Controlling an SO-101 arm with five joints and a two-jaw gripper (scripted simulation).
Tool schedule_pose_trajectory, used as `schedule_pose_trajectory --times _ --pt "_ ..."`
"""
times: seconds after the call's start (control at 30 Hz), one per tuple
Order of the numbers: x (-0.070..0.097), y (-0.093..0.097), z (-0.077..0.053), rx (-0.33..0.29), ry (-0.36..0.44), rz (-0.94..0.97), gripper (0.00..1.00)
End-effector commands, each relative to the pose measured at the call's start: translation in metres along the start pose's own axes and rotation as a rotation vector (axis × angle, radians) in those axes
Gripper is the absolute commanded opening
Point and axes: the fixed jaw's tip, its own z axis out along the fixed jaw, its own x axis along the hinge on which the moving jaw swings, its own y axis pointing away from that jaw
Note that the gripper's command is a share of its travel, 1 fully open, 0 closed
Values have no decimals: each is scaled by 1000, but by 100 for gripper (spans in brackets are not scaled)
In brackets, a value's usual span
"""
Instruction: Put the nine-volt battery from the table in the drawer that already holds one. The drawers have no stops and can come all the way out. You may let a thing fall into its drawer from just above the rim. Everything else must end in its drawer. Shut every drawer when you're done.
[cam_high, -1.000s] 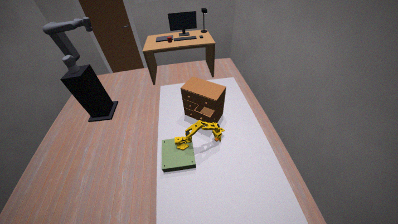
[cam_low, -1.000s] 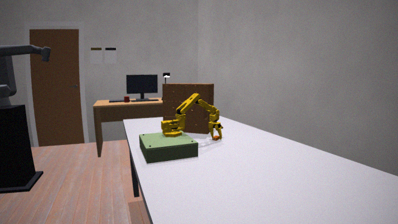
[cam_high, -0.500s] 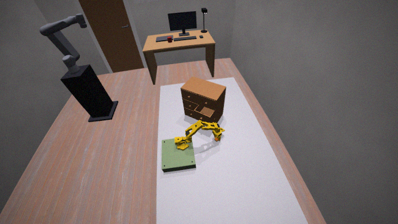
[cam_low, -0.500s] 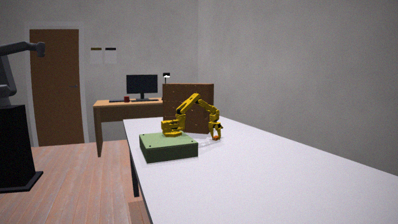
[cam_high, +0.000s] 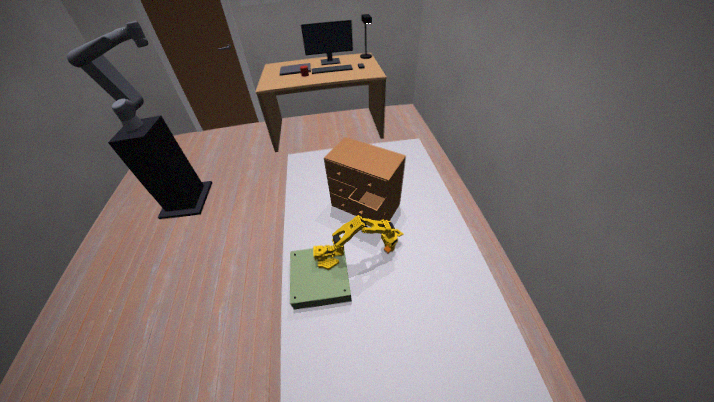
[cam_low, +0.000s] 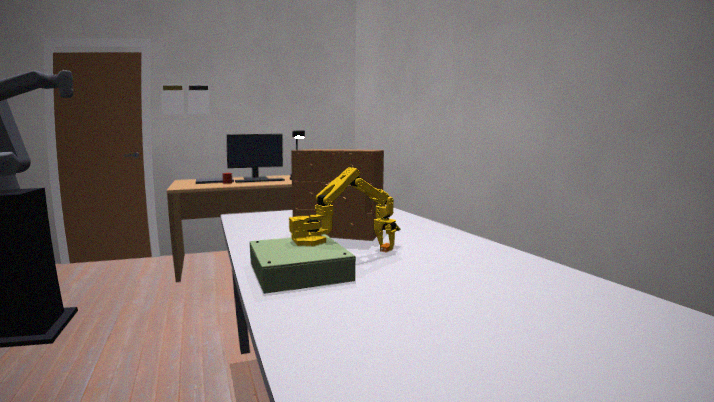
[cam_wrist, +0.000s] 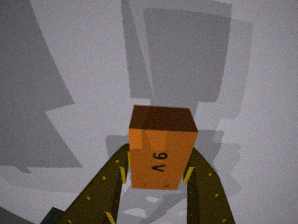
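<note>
1. White bench (cam_high: 425, 310) carries everything.
2. Wooden drawer chest (cam_high: 367, 160) at far end; one middle-right drawer (cam_high: 371, 200) pulled out.
3. Green base block (cam_high: 320, 287) w/ yellow arm (cam_high: 350, 231) bent over toward the chest.
4. End effector (cam_wrist: 158, 177) pinching orange 9V battery (cam_wrist: 160, 152), on the bench just in front of the chest.

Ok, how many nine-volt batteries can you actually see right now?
1. The orange nine-volt battery sits on the table between the jaws, in front of the drawer chest. Its one open drawer looks bare; any other battery would be hidden in a closed drawer.
</note>
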Motion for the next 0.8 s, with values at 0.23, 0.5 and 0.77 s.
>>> schedule_pose_trajectory --times 0.23,0.5,0.77 --pt "0 0 2 -1 -2 -1 9" --pt "0 0 2 -1 -2 -1 3" --pt "0 0 2 -1 -2 -1 0"
